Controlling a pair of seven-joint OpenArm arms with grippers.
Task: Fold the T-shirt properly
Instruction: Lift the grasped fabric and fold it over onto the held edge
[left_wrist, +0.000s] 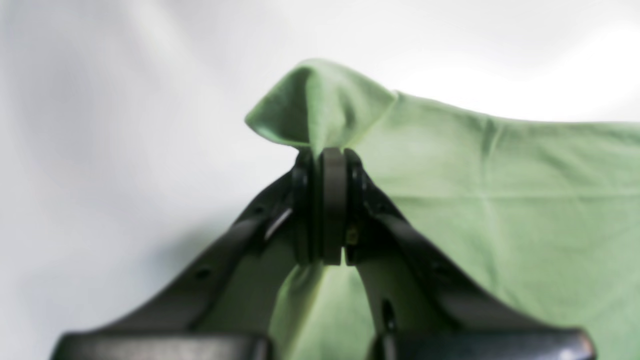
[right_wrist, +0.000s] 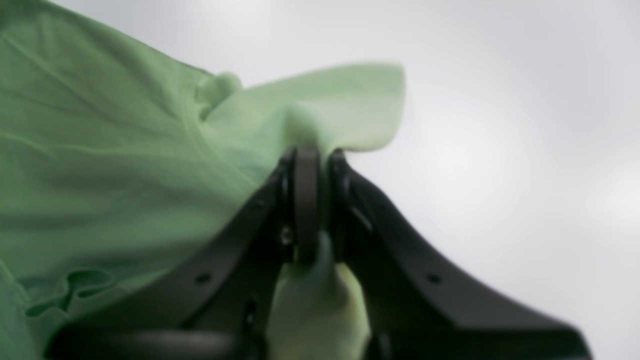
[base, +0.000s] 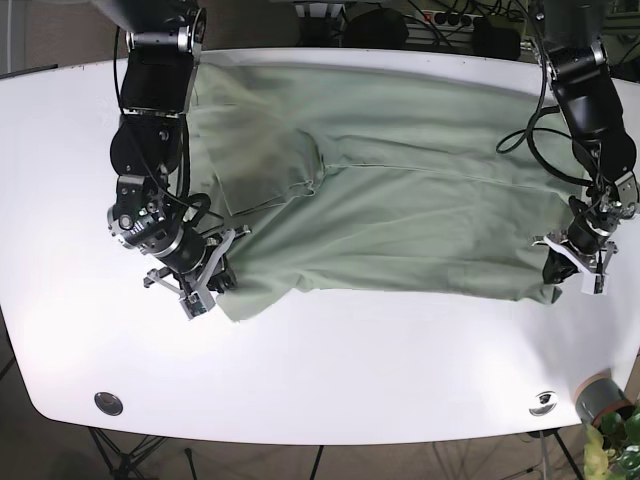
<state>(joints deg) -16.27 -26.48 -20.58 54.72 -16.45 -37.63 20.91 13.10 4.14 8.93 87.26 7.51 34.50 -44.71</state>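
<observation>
A light green T-shirt (base: 400, 210) lies spread across the white table (base: 350, 370), its near edge lifted at both lower corners. In the base view my right gripper (base: 222, 283) is at the shirt's lower left corner and my left gripper (base: 553, 274) is at its lower right corner. The left wrist view shows the left gripper (left_wrist: 327, 155) shut on a pinched corner of the T-shirt (left_wrist: 500, 200), with cloth bunched above the pads. My right gripper (right_wrist: 317, 155) is likewise shut on a fold of T-shirt (right_wrist: 100, 150), cloth hanging through below.
A round metal fitting (base: 108, 403) sits near the table's front left edge and another (base: 543, 403) near the front right. A grey pot with a plant (base: 605, 405) stands off the front right corner. Cables (base: 540, 130) hang along the arm on the right.
</observation>
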